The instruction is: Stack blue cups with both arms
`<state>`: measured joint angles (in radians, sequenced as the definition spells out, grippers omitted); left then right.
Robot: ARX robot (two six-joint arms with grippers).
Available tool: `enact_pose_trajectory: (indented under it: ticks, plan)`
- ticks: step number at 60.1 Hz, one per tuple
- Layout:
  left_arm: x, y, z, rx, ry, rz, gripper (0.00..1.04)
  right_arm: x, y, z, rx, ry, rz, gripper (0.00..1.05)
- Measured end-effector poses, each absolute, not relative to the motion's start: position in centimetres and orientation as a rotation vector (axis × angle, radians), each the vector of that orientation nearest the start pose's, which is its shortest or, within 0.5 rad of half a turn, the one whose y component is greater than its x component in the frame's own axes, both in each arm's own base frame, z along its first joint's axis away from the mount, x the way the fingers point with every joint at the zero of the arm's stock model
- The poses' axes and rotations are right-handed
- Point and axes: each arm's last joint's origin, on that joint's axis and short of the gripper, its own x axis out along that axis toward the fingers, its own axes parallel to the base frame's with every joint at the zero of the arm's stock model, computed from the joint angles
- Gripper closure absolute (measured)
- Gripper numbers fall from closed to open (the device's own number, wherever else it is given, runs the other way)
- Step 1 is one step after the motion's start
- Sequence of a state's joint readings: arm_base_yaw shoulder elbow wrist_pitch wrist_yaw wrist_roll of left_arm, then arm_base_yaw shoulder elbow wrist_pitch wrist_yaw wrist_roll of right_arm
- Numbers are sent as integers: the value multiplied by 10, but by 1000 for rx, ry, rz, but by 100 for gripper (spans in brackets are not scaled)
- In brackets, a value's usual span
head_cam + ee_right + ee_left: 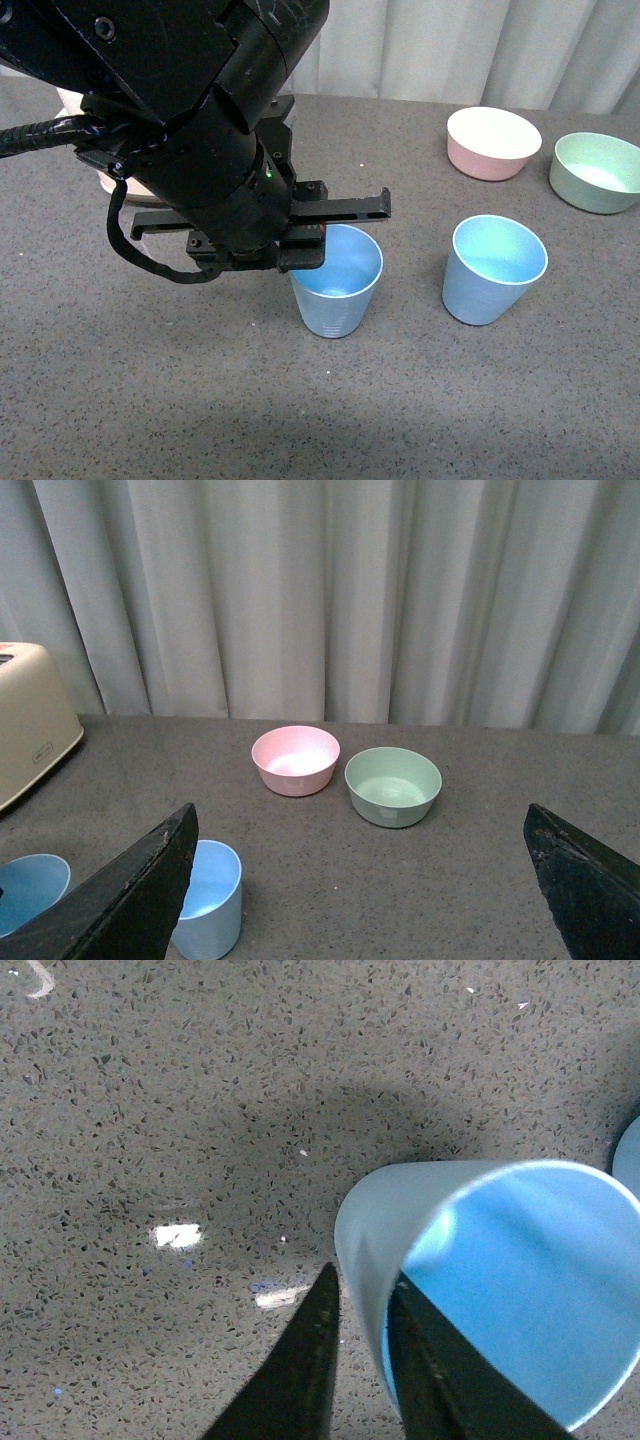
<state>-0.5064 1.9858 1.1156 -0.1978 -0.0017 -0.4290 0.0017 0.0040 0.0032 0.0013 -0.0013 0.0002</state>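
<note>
My left gripper (365, 1275) straddles the wall of the nearest blue cup (337, 285), one finger inside and one outside, with the arm reaching down over it from the left. Can't tell if it's actually pinching. Further right, well apart, the second blue cup (493, 270) stands upright, and the right gripper (360, 810) hangs with its jaws wide, holding nothing.

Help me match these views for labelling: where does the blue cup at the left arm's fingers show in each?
Front view: that blue cup stands at centre.
Left wrist view: close up, large, its wall between the fingers.
Right wrist view: half cut by the picture's edge, near the toaster.
Shared landmark: the second blue cup, beside it in every view.
</note>
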Motion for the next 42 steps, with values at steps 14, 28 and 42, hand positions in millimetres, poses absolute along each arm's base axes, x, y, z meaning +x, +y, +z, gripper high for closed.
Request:
enact_pose_trajectory:
  ticks: [14,28,42]
  plan:
    - [329,-182,133,-145,1053,-220,41,98,0,164,1,-1,3,10]
    - [326,-172,159,-179,988,-216,6,98,0,164,0,-1,3,10]
    - [288,-117,136,-1,222,-18,44,98,0,164,0,-1,0,10]
